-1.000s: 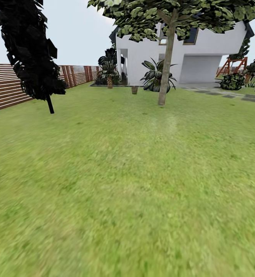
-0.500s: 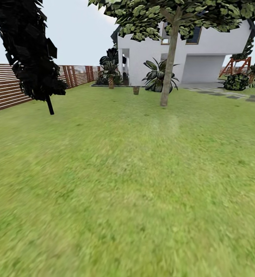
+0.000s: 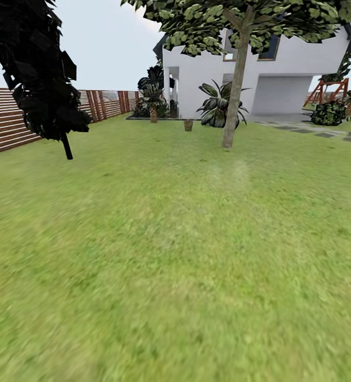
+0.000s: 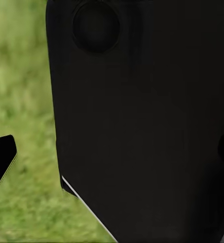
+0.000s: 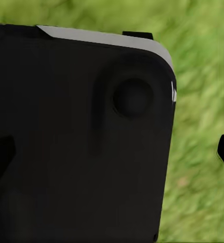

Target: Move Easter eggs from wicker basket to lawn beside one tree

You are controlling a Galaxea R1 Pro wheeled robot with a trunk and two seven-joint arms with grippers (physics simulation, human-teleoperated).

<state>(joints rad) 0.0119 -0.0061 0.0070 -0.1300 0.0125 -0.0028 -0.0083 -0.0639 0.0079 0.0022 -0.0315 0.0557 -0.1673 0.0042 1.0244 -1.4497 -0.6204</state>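
The lawn [image 3: 175, 254] is spreading wide and green across the whole head view. On the far left, a brown slatted fence [image 3: 11, 119] is running along the edge of the garden. Just in front of it, a very dark leafy tree [image 3: 35, 69] is standing on a thin black stem.

Farther right, short palms [image 3: 153, 98] are growing beside a white house [image 3: 281, 74]. A small brown pot-like thing [image 3: 188, 125] is sitting on the grass near them; it is too small to tell what it is.

Next, a thin-trunked tree [image 3: 235, 101] is rising from the lawn, with leaves spreading over the top. At the far right, grey paving slabs [image 3: 324, 133] are lying in the grass, with a red frame [image 3: 329, 87] behind them.

In the left wrist view, a big black robot part [image 4: 142, 121] is blocking most of the grass, and I cannot tell how the left fingers are standing. In the right wrist view, another black robot part [image 5: 76, 136] is covering the grass, and I cannot tell about the right fingers either.
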